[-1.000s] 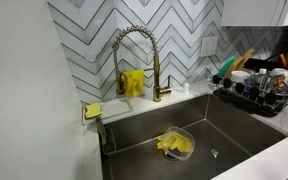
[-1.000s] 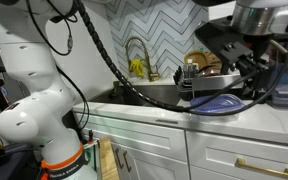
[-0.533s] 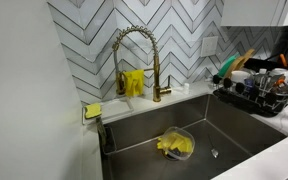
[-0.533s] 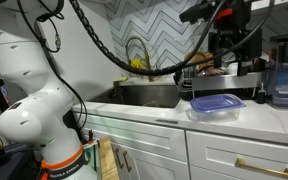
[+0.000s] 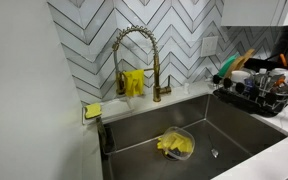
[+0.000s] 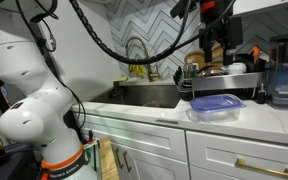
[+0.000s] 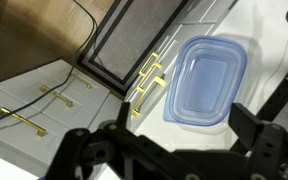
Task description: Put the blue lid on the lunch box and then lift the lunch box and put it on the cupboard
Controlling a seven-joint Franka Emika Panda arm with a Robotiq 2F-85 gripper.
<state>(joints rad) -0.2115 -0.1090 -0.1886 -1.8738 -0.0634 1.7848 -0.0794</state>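
Observation:
The lunch box (image 6: 216, 107) sits on the white counter to the right of the sink, with the blue lid (image 6: 217, 101) lying on top of it. In the wrist view the blue lid (image 7: 206, 80) shows from above, covering the clear box. My gripper (image 6: 216, 50) hangs well above the box, apart from it. In the wrist view its two dark fingers are spread wide with nothing between them (image 7: 174, 150).
A steel sink (image 5: 199, 125) holds a clear container with a yellow cloth (image 5: 174, 145). A gold faucet (image 5: 134, 60) stands behind it. A loaded dish rack (image 5: 256, 90) stands beside the sink. The dish rack (image 6: 282, 82) stands behind the box. Cabinet doors with gold handles (image 7: 149, 80) are below the counter edge.
The gripper has risen from low over the lunch box to well above it. The lidded box stays on the counter.

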